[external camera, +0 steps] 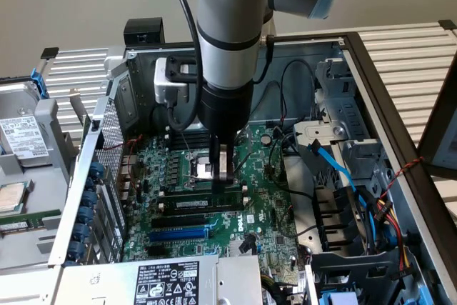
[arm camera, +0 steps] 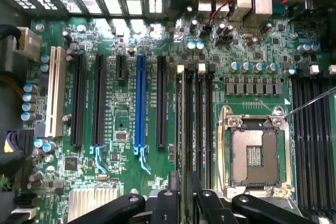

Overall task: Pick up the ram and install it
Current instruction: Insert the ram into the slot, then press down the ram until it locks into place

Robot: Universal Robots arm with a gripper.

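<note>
Slatted white counter (external camera: 410, 51) carries an open computer case (external camera: 357, 58) laid on its side, so the motherboard (external camera: 268, 201) faces up where the arm can reach it from above. At the exterior view's left, a removed hard drive (external camera: 21, 133) sits outside the case, out of the way. Further right, the blue expansion slot (external camera: 178, 233) lies on the near side of the board. Just beyond it stand the black memory slots. The ram (external camera: 203, 202) stands on edge along one of them, white label showing, apparently already lined up with it. The pincer (external camera: 221, 176) hangs straight down directly over the ram's right half, beside the bare CPU socket (external camera: 198, 169). I cannot tell whether it is clamped on the stick or merely touching its top edge. Loose cables (external camera: 335, 166) crowd the right.
</note>
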